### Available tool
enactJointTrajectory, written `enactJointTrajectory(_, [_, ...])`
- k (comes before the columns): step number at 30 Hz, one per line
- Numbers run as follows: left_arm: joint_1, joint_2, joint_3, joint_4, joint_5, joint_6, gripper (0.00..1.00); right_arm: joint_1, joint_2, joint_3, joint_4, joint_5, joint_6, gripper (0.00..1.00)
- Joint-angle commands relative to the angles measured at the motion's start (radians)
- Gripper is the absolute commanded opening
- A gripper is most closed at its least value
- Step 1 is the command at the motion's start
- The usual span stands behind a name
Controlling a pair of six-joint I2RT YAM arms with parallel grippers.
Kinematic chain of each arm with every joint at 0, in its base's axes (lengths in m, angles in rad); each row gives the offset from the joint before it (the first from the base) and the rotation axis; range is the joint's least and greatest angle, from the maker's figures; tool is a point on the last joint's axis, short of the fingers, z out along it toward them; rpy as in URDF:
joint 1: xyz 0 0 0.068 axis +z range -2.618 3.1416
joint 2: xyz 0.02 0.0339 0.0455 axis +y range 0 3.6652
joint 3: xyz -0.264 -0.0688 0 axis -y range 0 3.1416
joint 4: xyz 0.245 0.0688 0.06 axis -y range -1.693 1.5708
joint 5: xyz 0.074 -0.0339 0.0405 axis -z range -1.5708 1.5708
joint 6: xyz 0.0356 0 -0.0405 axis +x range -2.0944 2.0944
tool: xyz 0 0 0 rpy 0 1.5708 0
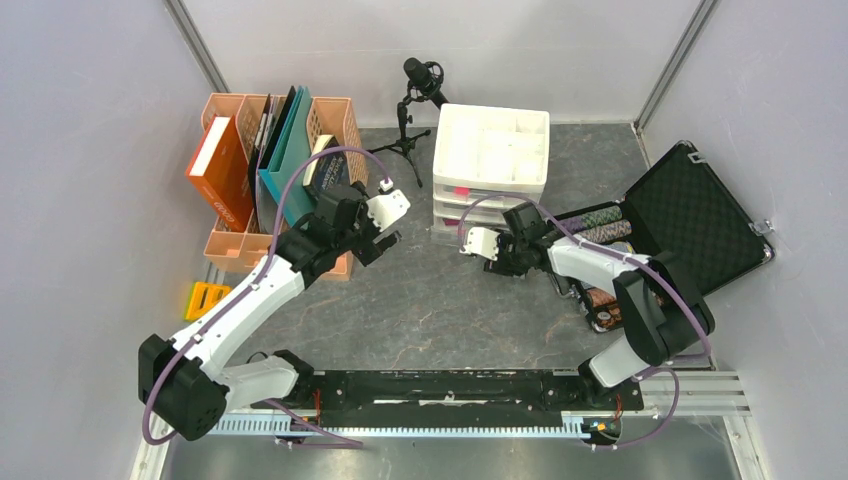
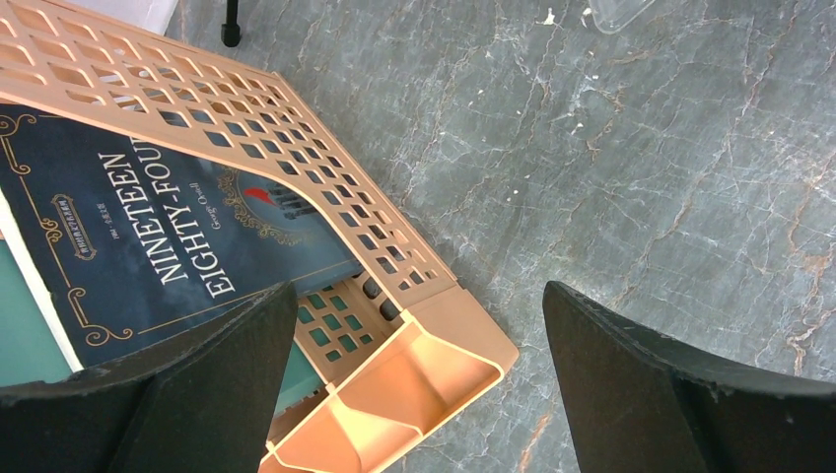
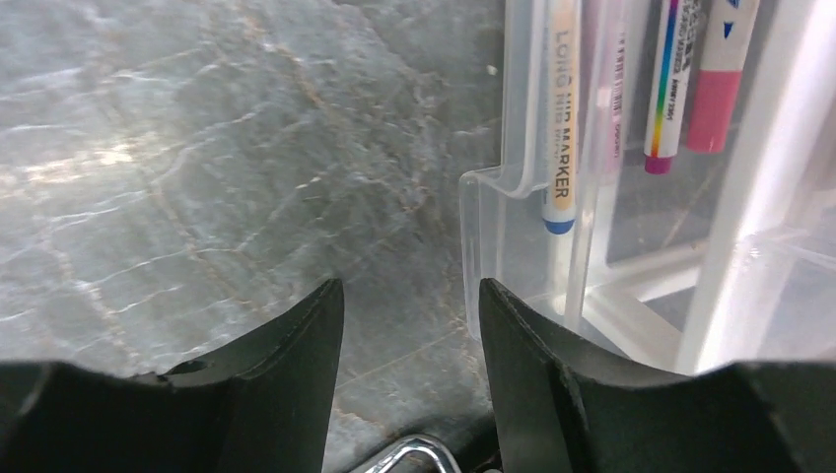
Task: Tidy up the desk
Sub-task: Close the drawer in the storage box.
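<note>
The right hand [image 3: 409, 296], fingers slightly apart and empty, hovers low over the table [image 3: 197, 148] with the clear marker drawer [image 3: 493, 227] just beside its fingertips, nearer than the left hand [image 2: 416, 296], spread wide above the peach rack [image 2: 444, 335]'s corner.

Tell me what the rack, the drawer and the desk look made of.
The rack looks like matte peach moulded plastic: cut-out lattice, smooth rounded corner. The drawer is clear glossy plastic; markers show through its wall. The desk looks like grey stone, pale veins, soft sheen; real stone or printed laminate, I cannot tell.
</note>
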Motion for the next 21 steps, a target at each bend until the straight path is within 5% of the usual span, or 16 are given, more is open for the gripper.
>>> enactJointTrajectory(1, [0.008,-0.026,0.017,0.025,0.012,-0.02,1.0,-0.008,0.027,0.049,0.093,0.108,-0.005,0.58])
enactJointTrajectory(21, [0.008,-0.028,0.004,0.036,0.011,-0.015,1.0,-0.033,0.095,0.037,0.278,0.19,0.062,0.59])
